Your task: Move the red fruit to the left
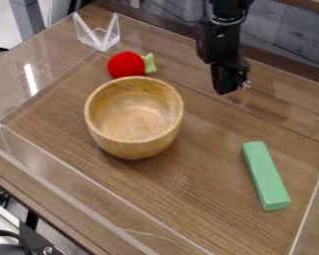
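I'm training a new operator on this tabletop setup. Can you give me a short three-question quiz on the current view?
1. True or false: the red fruit lies inside the wooden bowl.
2. Which thing lies nearest the picture's right edge? A) bowl B) green block C) fruit
3. Fill in: the gripper hangs to the ____ of the fruit in the picture, holding nothing.

Key: 1 false, it lies on the table behind the bowl; 2 B; 3 right.
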Robot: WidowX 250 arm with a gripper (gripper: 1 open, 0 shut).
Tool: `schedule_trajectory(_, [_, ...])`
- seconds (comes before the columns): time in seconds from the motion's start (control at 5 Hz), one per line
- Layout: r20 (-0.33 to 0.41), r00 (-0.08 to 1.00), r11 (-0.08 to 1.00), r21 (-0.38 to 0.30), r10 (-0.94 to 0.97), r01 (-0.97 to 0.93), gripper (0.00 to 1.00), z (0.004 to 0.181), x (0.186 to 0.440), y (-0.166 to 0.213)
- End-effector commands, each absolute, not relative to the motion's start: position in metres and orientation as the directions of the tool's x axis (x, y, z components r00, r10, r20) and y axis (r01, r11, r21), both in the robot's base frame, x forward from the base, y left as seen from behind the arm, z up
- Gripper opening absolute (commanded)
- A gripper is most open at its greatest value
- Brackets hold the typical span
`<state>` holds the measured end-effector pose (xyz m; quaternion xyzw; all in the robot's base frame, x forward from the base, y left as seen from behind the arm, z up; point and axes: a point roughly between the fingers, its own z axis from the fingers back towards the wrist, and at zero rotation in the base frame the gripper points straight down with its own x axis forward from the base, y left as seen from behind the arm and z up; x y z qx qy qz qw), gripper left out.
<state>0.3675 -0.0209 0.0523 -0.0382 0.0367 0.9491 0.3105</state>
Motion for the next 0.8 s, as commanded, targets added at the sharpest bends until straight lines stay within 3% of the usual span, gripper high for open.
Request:
schedule_trajectory(0.0, [-0.129, -0.802, -0.805, 0.033, 0.584, -0.592, 1.00, 0.062, 0.371, -0.013])
schedule_trajectory(0.2, [-0.132, -0.801, -0.804, 0.041, 0.584, -0.593, 1.00, 0.064, 0.371, -0.009])
schedule_trajectory(0.6, [-0.138, -0.786, -0.789, 0.046, 0.603, -0.613, 1.00, 0.089, 0.368, -0.029])
